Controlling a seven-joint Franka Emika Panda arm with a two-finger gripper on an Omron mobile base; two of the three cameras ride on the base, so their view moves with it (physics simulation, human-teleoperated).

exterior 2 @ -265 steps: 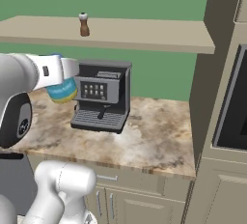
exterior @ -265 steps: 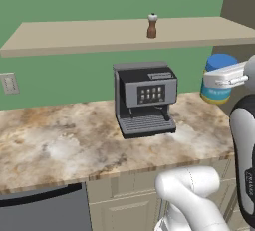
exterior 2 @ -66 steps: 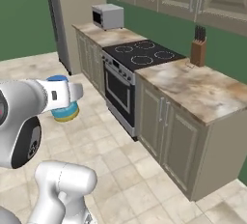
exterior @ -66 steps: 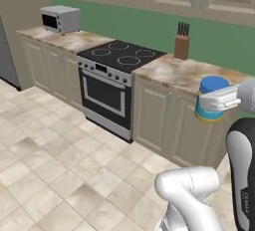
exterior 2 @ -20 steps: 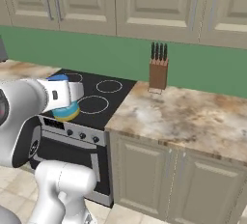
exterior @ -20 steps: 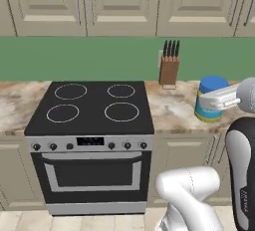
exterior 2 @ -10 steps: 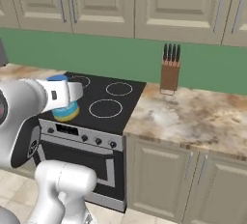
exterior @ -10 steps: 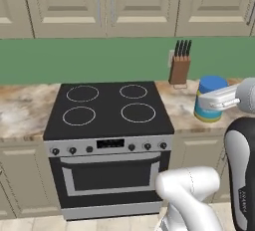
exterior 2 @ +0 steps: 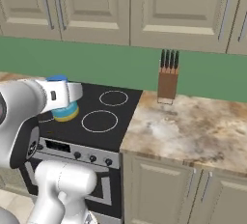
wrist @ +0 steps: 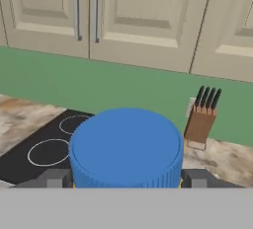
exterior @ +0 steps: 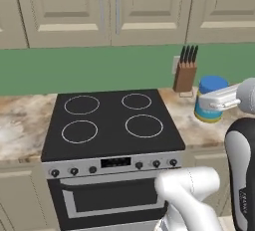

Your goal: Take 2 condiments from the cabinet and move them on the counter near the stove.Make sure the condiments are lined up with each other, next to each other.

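Well, labelled blue jar in end effector

No legible text, brand, number or sign in any view.

Robot arm: small dark vertical lettering on its side, at 4 o'clock in the left base view; too small to read.

Stove: dark display panel on its front between the knobs, blank.

Blue jar: plain lid, yellow band, no label readable.

Knife block: unmarked.
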